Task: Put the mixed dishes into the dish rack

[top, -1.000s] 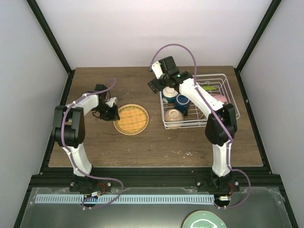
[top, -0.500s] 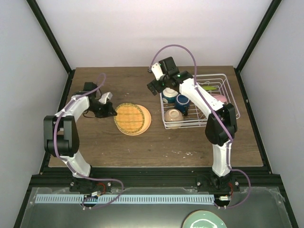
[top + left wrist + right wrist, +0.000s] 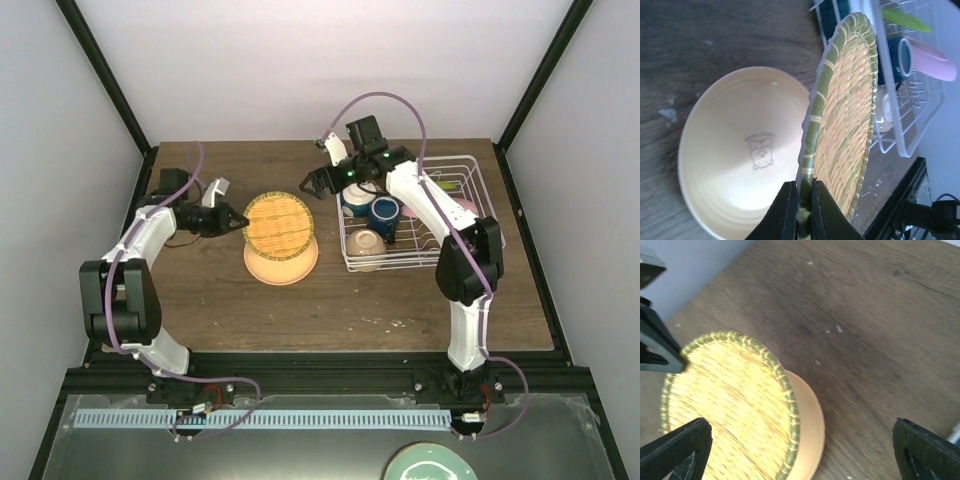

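My left gripper [image 3: 236, 220] [image 3: 801, 189] is shut on the green rim of the woven-pattern yellow plate [image 3: 278, 221] [image 3: 847, 110], holding it tilted up on edge above the table. The peach-tan plate [image 3: 283, 264] [image 3: 735, 160] lies flat beneath it. My right gripper [image 3: 314, 181] [image 3: 799, 440] hangs open just right of the raised plate [image 3: 725, 405], with nothing between its fingers. The white dish rack [image 3: 470, 165] [image 3: 900, 145] at the right holds two cream bowls [image 3: 365, 248], the dark blue mug [image 3: 384, 213] [image 3: 900, 55], a pink plate [image 3: 461, 207] [image 3: 935, 60] and a lime green plate [image 3: 437, 185].
A pale teal plate [image 3: 428, 463] sits off the table at the bottom edge of the top view. Bare brown wood [image 3: 300, 310] spreads around the peach-tan plate [image 3: 809, 430]. Black frame posts [image 3: 110, 90] flank the table.
My left gripper closed on the woven plate's rim and lifted it off the peach-tan plate, tilting it upright. My right gripper moved slightly left from beside the rack's back left corner toward the raised plate.
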`<state>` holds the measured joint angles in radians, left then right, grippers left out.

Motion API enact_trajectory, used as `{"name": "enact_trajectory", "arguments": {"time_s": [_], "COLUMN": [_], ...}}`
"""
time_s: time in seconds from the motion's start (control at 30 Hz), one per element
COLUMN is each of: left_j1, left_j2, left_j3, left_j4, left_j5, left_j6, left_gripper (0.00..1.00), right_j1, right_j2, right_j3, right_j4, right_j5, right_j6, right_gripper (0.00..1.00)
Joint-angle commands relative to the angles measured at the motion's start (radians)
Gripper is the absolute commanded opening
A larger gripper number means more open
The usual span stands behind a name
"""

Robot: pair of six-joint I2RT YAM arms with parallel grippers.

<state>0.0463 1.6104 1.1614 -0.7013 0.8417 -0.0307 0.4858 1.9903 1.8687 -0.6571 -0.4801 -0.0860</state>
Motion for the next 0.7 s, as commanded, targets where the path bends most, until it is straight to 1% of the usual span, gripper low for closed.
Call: {"name": "enact_trajectory", "arguments": {"time_s": [0.0,0.23,0.33,0.4,0.53,0.67], "left_j1": [0.005,0.005,0.004,0.004,0.005,0.004], "left_j2": [-0.051,-0.072,-0.071,-0.064,-0.047,-0.035], "left_j3": [0.034,0.059,0.073,0.082,0.093,0.091], "left_j4": [0.077,0.148,0.179,0.206,0.27,0.327], "left_j5": [0.161,0.233,0.249,0.255,0.268,0.271], "left_j6": [-0.011,-0.06,-0.08,-0.092,-0.13,-0.149], "left_gripper": [0.0,0.0,0.0,0.0,0.0,0.0], "right_j1": [-0.031,-0.032,-0.026,-0.022,-0.012,0.004], "right_j2": [-0.037,0.025,0.041,0.047,0.055,0.068], "right_j3": [-0.017,0.004,-0.012,-0.032,-0.058,-0.059], "right_j4": [0.056,-0.002,-0.001,0.011,0.055,0.094], "right_j5": [-0.245,-0.377,-0.377,-0.383,-0.442,-0.51], "right_j6": [0.108,0.088,0.092,0.093,0.112,0.139], "right_gripper": [0.99,0.99,0.98,0.95,0.84,0.64]}}
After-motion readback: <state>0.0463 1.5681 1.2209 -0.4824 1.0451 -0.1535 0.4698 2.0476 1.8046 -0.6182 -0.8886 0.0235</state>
